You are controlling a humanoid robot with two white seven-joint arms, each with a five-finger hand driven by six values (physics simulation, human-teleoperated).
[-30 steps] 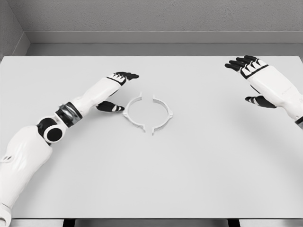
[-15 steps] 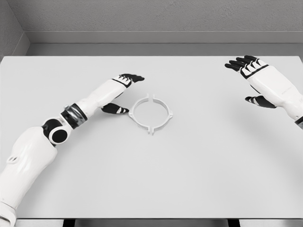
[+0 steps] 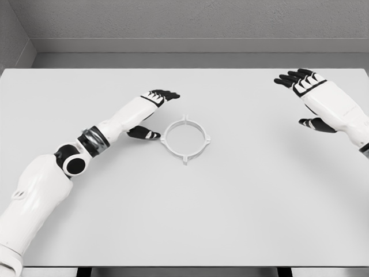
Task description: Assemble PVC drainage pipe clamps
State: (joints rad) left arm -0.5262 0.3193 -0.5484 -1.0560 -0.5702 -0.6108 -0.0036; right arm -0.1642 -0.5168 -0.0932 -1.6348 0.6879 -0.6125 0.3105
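No brand, label or writing readable anywhere in the head view.

White table fills most of the frame, w/ grey wall behind and a lighter ledge running along the wall's base.

Left arm comes in from lower left, forearm angled up-right across the tabletop. Left hand sits palm-side toward centre, black fingers stretched out and relaxed, thumb pointing at the clamp; it grips nothing. Thumb tip is just beside the ring's left edge, maybe touching, but the render is too soft to settle that.

Right arm enters from the right edge, far back on the table. Right hand is spread and slack too, fingers extended, holding nothing, well apart from the clamp.

PVC pipe clamp lies flat on the table slightly left of centre. White, thin-walled, the two half-rings brought together into one closed circle. Small tabs stick out at front, back and both sides, approx. where the halves meet at front and back. No gap visible at the seams.
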